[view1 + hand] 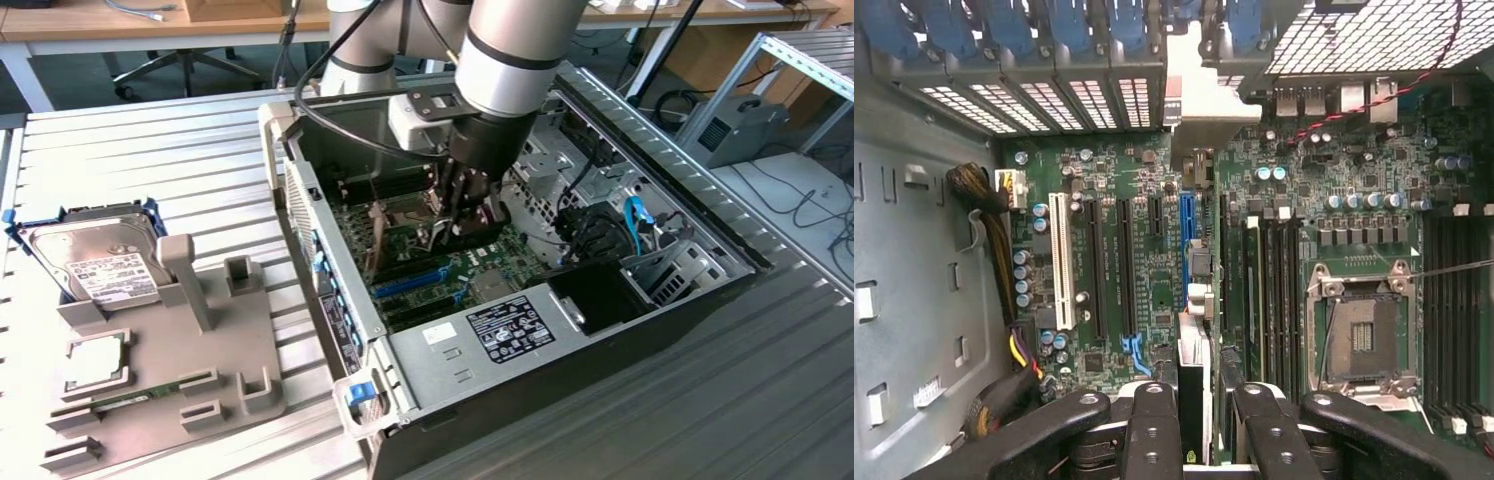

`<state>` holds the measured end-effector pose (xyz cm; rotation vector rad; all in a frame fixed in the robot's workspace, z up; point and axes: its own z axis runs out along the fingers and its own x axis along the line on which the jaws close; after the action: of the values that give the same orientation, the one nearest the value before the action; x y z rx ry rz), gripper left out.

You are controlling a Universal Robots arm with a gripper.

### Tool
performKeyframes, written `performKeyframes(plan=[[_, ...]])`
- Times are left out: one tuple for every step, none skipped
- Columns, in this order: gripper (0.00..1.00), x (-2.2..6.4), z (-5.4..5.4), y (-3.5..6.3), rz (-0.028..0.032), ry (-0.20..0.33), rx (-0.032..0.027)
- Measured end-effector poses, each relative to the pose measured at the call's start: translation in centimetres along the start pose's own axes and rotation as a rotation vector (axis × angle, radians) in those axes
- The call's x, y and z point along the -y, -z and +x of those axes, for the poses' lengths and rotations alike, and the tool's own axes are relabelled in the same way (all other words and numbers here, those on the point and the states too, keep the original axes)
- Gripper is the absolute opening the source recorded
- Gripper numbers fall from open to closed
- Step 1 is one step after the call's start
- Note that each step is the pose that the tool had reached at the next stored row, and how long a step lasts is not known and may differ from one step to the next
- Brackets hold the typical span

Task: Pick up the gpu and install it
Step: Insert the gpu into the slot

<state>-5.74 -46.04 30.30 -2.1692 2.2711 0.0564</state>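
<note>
Inside the open black and silver computer case (694, 235), lying on its side on the ribbed metal table (147, 160), we see the black gripper (465, 222) reaching down over the green motherboard (461, 275). It hangs from the grey robot arm (514, 60), which cuts off much of the far half of the case in the exterior view.

Between the dark fingers (1152, 430) we make out the gpu (1194, 370), a thin card seen edge-on, with a green circuit board edge, a black body and a silver metal end. The fingers sit narrow and clamped on either side of it. In the wrist view the card runs upright along a line just beside the blue expansion slot (1187, 250); whether its lower edge touches the slot we cannot tell, since the card itself hides the contact. In the exterior view the card (470, 228) is a dark slab under the gripper, its fan side hard to make out.

Farther along the board in the wrist view lie the long white expansion slot (1063, 262) and the square silver processor socket (1362, 335).

At the exterior view's left, well apart from the case, stands the grey plastic parts holder (200, 350). The silver boxy hard drive with a white label (96, 262) leans at its far end, and the narrow green memory stick (140, 392) lies in a groove near its front, partly hidden by the holder's walls.
</note>
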Motion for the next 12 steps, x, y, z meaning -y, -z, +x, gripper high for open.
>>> performKeyframes(plan=[[0.26,-0.06,0.0,-0.02,0.0,0.0,-0.0001],[0.26,-0.14,0.0,-0.06,0.0,0.0,-0.0001],[0.26,-0.28,0.0,-0.1,-0.0001,0.0,0.0],[0.26,-0.43,0.0,-0.14,0.0,0.0,0.0],[0.26,-0.63,0.0,-0.21,0.0,0.0,0.0],[0.26,-0.85,0.0,-0.29,0.0,0.0,0.0001],[0.26,-1.01,0.1,-0.35,0.0,0.0,-0.0002],[0.26,-1.28,0.1,-0.48,0.0,0.0,-0.0011],[0.26,-1.39,0.1,-0.57,0.0001,0.0,-0.0017],[0.26,-1.46,0.1,-0.67,0.0,0.0,-0.0022],[0.26,-1.54,0.1,-0.85,0.0001,0.0,-0.0023],[0.26,-1.59,0.1,-0.98,0.0001,0.0,-0.0023]])
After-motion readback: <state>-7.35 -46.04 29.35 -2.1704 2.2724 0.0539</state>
